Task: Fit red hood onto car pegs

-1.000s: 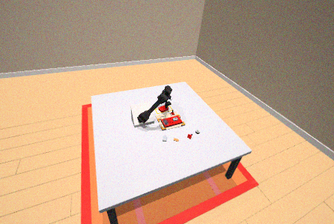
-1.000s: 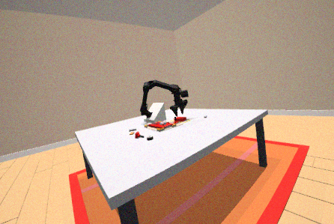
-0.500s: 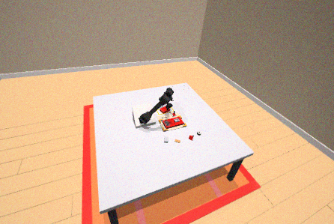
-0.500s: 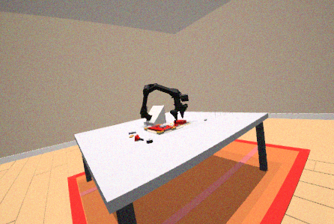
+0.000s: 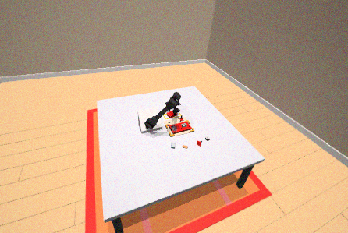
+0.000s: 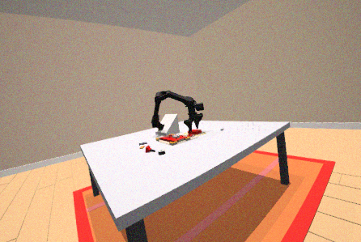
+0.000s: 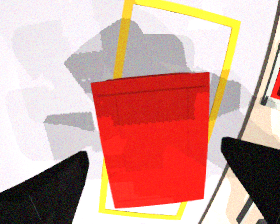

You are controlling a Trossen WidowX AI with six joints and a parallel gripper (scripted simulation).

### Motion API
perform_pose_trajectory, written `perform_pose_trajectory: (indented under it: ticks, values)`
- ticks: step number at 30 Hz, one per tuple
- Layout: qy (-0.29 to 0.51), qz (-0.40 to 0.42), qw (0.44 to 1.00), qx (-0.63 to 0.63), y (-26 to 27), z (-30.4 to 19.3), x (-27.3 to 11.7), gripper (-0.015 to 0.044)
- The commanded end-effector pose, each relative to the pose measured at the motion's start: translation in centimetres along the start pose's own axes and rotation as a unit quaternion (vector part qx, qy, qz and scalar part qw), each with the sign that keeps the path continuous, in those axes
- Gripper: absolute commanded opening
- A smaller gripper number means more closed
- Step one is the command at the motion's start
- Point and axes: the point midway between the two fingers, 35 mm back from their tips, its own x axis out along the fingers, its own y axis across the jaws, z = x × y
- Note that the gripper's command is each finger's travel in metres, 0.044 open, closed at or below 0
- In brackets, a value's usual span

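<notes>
The red hood lies on the table inside and partly across a yellow outlined rectangle. My gripper is open and empty above the hood, with one finger on either side of it in the wrist view and a gap on both sides. The red car chassis sits in its jig beside the hood. The engine and pegs are too small to make out clearly in the top and exterior views. Only an edge of the chassis shows at the wrist view's right.
A white wedge-shaped block stands beside the arm's base. Several small parts lie beyond the jig, among them a red piece, an orange piece and a dark round piece.
</notes>
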Motion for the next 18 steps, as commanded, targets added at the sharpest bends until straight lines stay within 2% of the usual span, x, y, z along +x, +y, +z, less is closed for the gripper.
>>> perform_pose_trajectory:
  ticks: [1, 18]
  values:
    - [0.000, -0.002, 1.000, -0.003, -0.04, -0.10, 0.27, 0.0440]
    - [0.000, -0.002, 1.000, -0.003, -0.05, -0.10, 1.11, 0.0440]
